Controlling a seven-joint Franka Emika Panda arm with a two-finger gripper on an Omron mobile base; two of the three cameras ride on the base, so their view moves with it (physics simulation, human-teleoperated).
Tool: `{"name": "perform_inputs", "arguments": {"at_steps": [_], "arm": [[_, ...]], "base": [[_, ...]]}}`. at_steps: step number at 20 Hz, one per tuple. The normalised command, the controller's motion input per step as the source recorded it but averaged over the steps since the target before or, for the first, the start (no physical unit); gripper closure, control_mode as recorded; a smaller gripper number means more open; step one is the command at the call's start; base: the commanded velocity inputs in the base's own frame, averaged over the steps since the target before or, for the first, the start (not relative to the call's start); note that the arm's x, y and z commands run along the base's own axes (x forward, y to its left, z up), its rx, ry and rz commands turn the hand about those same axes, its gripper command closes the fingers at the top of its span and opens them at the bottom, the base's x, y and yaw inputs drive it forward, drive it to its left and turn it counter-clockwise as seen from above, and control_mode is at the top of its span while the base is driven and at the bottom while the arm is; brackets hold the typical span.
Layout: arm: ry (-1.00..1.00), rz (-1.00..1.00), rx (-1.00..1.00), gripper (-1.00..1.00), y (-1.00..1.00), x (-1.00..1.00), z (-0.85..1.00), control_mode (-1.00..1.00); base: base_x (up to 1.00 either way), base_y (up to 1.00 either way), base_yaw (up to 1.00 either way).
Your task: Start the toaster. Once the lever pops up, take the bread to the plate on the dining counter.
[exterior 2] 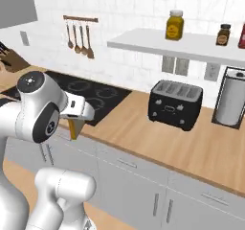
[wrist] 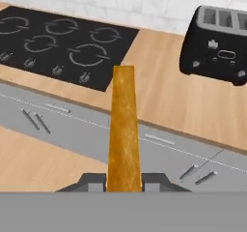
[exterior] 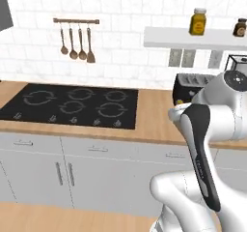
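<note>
Kitchen run, wood counter (exterior 2: pixel 158 143) with black hob (wrist: pixel 62 42). You are pinching the bread (wrist: pixel 124 129) edge-on between the gripper (wrist: pixel 124 181) fingers, slice standing up past the tips, out in front of the cabinet drawers. Toaster (exterior 2: pixel 175 104) is sitting well apart behind on the counter. Carrying step, by my reading; next you are needing to turn toward the dining counter and its plate.

We see the bread (wrist: pixel 124 129) is golden-orange with tiny speckles. At two o'clock from it, the toaster (wrist: pixel 218 57) is black with small white marks and a pale silvery top. The hob (wrist: pixel 62 42) is black with grey ring patterns. The counter (wrist: pixel 164 100) is light wood.
</note>
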Motion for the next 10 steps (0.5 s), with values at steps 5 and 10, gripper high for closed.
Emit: {"name": "perform_inputs", "arguments": {"at_steps": [5, 10], "arm": [[0.00, 0.00, 0.00, 1.00, 0.00, 0.00, 0.00, 1.00], [0.00, 0.00, 0.00, 1.00, 0.00, 0.00, 0.00, 1.00]], "base": [[0.00, 0.01, 1.00], [0.00, 0.00, 1.00]]}}
